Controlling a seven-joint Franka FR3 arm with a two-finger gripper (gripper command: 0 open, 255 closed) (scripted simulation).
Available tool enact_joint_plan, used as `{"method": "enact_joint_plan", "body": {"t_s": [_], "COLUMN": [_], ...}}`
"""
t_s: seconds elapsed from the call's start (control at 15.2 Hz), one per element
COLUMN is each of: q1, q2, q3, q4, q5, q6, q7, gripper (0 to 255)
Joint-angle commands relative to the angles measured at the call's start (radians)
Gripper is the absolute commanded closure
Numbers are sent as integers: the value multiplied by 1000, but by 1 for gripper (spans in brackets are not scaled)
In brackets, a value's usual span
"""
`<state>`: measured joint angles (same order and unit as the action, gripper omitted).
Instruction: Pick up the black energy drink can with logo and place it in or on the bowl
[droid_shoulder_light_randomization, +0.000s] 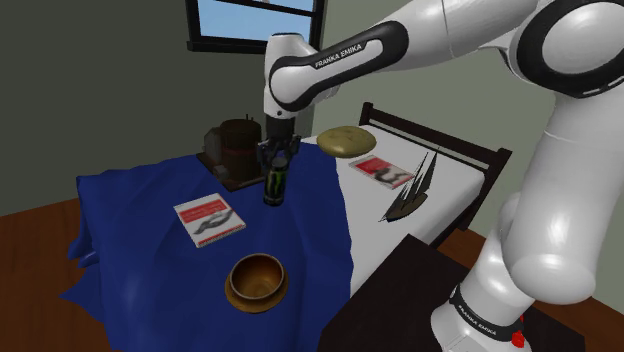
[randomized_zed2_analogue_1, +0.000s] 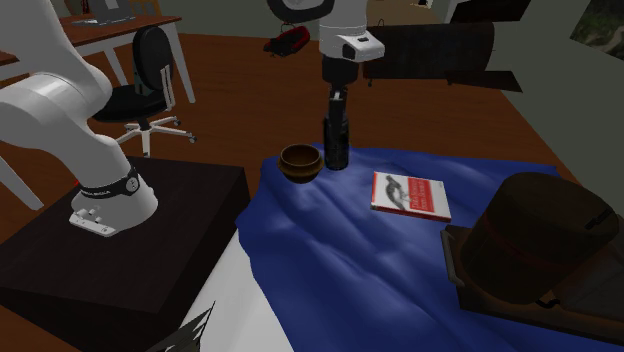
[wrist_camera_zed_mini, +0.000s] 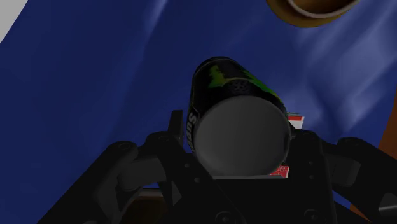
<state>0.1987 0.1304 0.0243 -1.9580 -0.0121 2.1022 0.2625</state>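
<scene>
The black energy drink can (droid_shoulder_light_randomization: 275, 190) is clasped upright by the closed hand (droid_shoulder_light_randomization: 277, 165), low over the blue blanket (droid_shoulder_light_randomization: 150, 250) on the bed (droid_shoulder_light_randomization: 455, 175). The grasp is judged made. Next, the can must be lifted and carried to the wooden bowl (droid_shoulder_light_randomization: 256, 280), nearer in the shoulder view.

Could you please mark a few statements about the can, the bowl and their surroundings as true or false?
1. The gripper clasps a black can with green markings. True.
2. The can already sits in the bowl. False: the bowl is empty and stands apart from the can.
3. A red-and-white book lies on the blue cloth. True.
4. The bowl is blue. False: it is brown.
</scene>
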Motion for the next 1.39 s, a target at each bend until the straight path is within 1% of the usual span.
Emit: {"method": "enact_joint_plan", "body": {"t_s": [0.0,0.4,0.86,1.32], "q1": [26,95,181,182], "q2": [-33,-116,-175,-138], "q3": [20,83,170,171], "q4": [-30,-110,-151,-207], "q5": [-2,-1,8,-1], "q6": [-3,-7,-26,66], "q7": [48,179,348,355], "gripper": [255,255,255,255]}}
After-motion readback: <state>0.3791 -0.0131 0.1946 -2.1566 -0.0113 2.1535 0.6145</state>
